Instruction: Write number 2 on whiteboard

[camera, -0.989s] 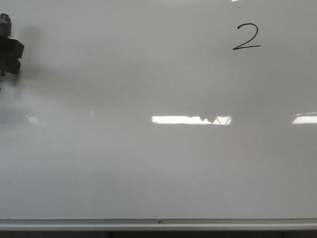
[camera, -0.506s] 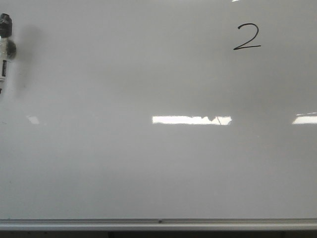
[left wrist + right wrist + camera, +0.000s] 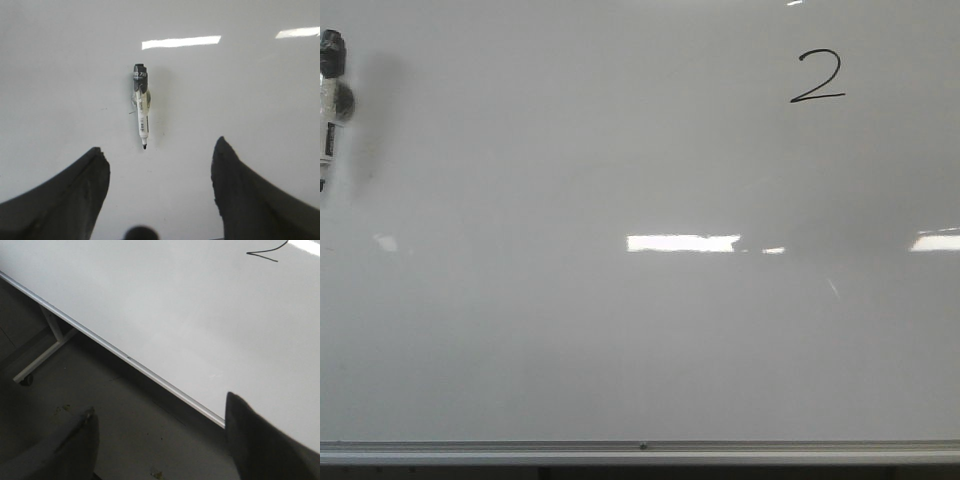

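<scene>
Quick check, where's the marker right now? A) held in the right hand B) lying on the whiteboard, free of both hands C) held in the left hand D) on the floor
B: the marker lies on the whiteboard with the open left hand clear of it; the right hand is open and holds nothing.

The whiteboard (image 3: 620,340) is glossy pale grey-white with bright white rectangular reflections and a silver rail along its near edge. Near its far right corner the number 2 (image 3: 818,75) is thin black line. The marker (image 3: 141,106) is white-bodied with a black cap, black label and black tip.
</scene>
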